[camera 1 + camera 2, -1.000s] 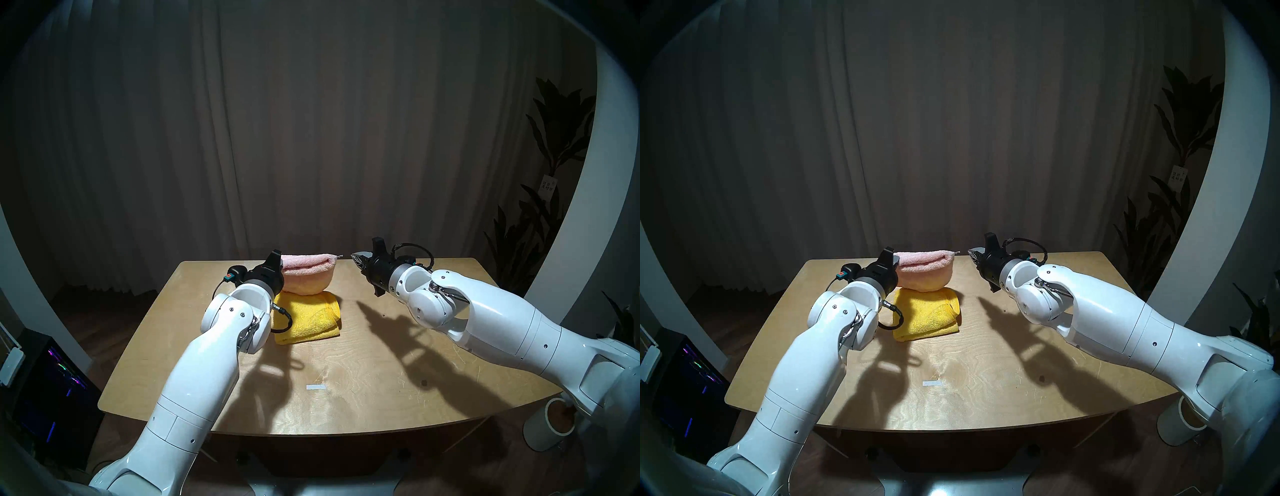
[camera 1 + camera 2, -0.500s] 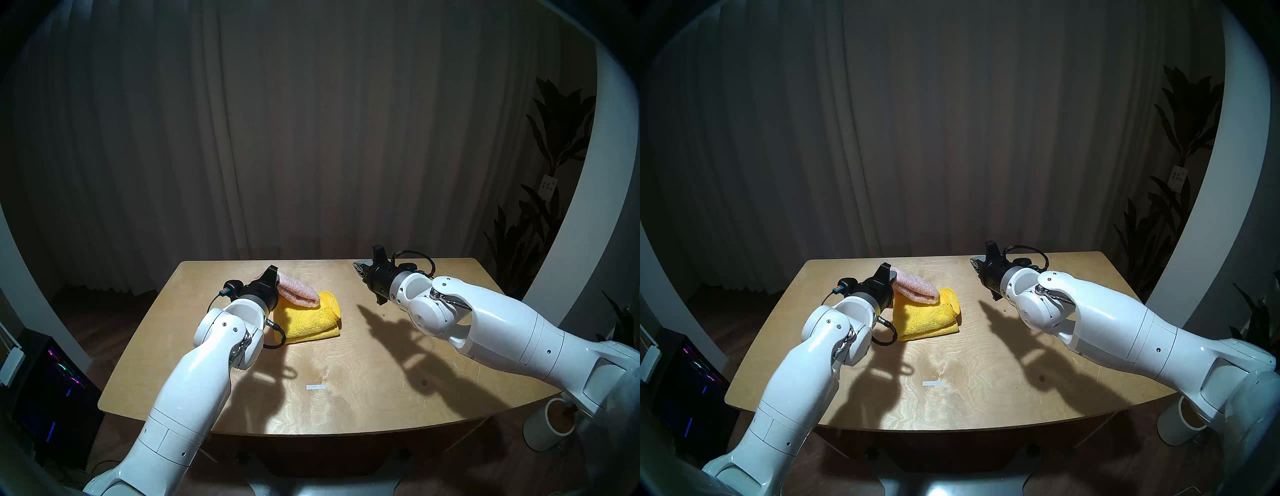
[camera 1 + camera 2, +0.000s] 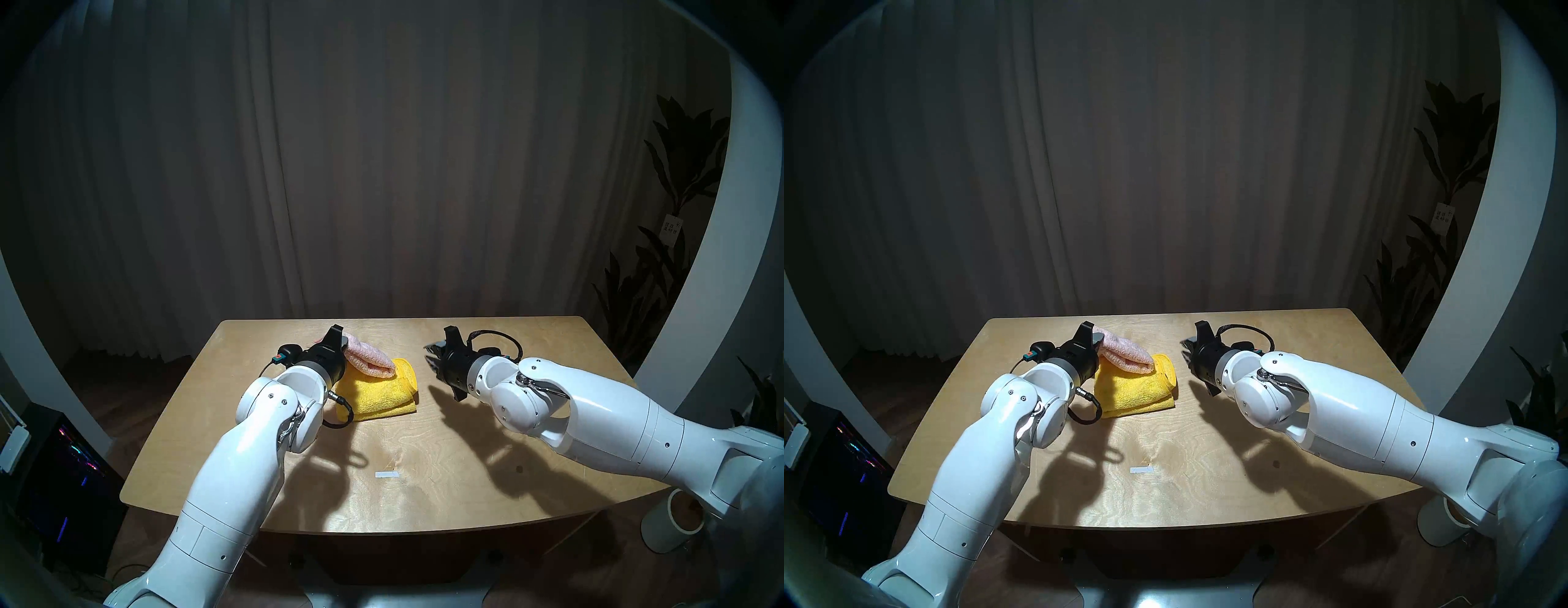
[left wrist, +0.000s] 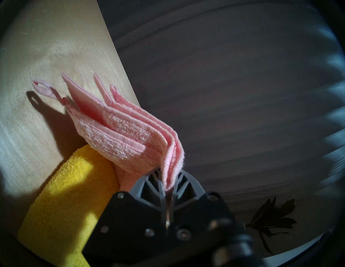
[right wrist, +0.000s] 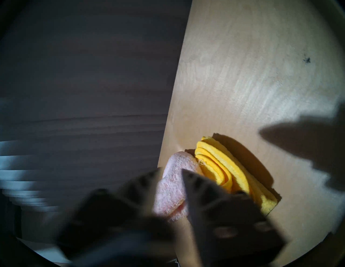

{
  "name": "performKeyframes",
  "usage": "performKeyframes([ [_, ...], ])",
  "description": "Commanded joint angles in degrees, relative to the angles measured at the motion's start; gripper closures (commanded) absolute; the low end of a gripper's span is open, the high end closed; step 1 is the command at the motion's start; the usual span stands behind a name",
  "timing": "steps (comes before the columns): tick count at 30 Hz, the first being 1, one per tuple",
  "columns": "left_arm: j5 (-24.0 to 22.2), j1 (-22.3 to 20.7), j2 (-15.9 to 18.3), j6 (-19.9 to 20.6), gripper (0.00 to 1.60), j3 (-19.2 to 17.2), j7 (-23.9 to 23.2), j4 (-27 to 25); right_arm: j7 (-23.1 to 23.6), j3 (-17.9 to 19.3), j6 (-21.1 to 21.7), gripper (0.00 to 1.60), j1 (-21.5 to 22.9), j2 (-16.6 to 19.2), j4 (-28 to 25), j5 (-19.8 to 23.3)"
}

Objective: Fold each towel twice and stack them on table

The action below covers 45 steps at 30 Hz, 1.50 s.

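A folded yellow towel [image 3: 377, 395] lies on the plywood table [image 3: 424, 446], left of centre. A folded pink towel [image 3: 371, 361] slants down over its far part. My left gripper [image 3: 344, 346] is shut on the pink towel's left end and holds that end well above the table. In the left wrist view the pink layers [image 4: 121, 134] fan out from the left gripper [image 4: 169, 179], and a loop [image 4: 43, 89] sticks out over the wood. My right gripper [image 3: 429, 356] hovers just right of the stack with its jaws parted. The right wrist view shows the right gripper [image 5: 170, 169] empty, with pink towel [image 5: 171, 188] and yellow towel [image 5: 220, 167] beyond it.
A white tape strip [image 3: 387, 474] lies near the table's front middle. A white cylinder [image 3: 674, 522] stands on the floor by the front right corner. A dark case with coloured lights [image 3: 63, 475] sits on the floor at the left. Plants [image 3: 662, 254] and a curtain stand behind.
The pink towel hung stretched above the yellow one; my left gripper has lowered it toward the yellow towel. My right gripper has moved down and left toward the stack, its jaws now apart.
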Motion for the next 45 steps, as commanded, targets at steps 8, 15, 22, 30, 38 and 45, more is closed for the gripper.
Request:
performKeyframes([
  [8,-2.2,-1.6,-1.3,-0.1,1.6,-1.5,0.8,-2.5,0.5,1.8,0.1,0.0,1.8,-4.7,-0.6,3.6],
  [15,-3.8,-3.3,-2.5,-0.2,1.6,-2.2,0.6,-1.8,0.5,0.8,0.7,0.0,2.3,-6.0,1.4,2.6],
  [22,-4.2,-5.1,-2.6,0.2,1.6,-2.1,1.2,-0.7,0.5,-0.1,0.7,0.0,2.8,-9.1,4.2,2.1],
  [30,-4.6,-5.8,-2.8,0.4,1.6,-1.9,1.5,1.1,1.0,-0.3,1.5,0.0,3.3,-13.2,8.4,3.7],
  [38,-5.0,-6.4,-2.9,0.9,1.6,-2.0,1.5,1.6,0.9,0.0,2.2,0.0,4.1,-17.5,13.3,4.1],
  [45,-5.6,-5.8,-2.7,1.8,1.6,-2.5,1.8,0.6,1.2,-0.3,2.6,0.0,5.0,-20.8,17.0,4.2],
])
